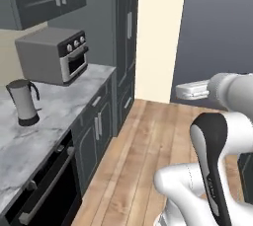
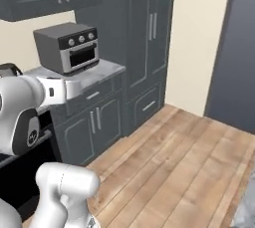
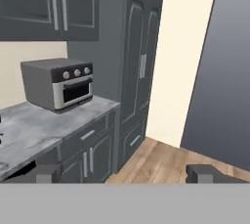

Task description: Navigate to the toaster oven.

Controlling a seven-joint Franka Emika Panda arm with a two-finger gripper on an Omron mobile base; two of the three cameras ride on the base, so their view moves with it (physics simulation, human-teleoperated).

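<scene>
Fingers (image 3: 46, 173) stand apart, holding nothing; gripper (image 3: 125, 174) carried clear above the floor, as suits driving. Toaster oven (image 1: 53, 55) sits at the worktop's (image 1: 54, 106) far end, beside the tall cabinet (image 1: 126, 32). Its knobbed front faces out over the floor, long axis running along the worktop's front edge.

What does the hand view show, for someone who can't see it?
A dark grey toaster oven with three silver knobs sits on a marble counter to the left. Tall dark cabinets stand beside it, with wooden floor below.
</scene>
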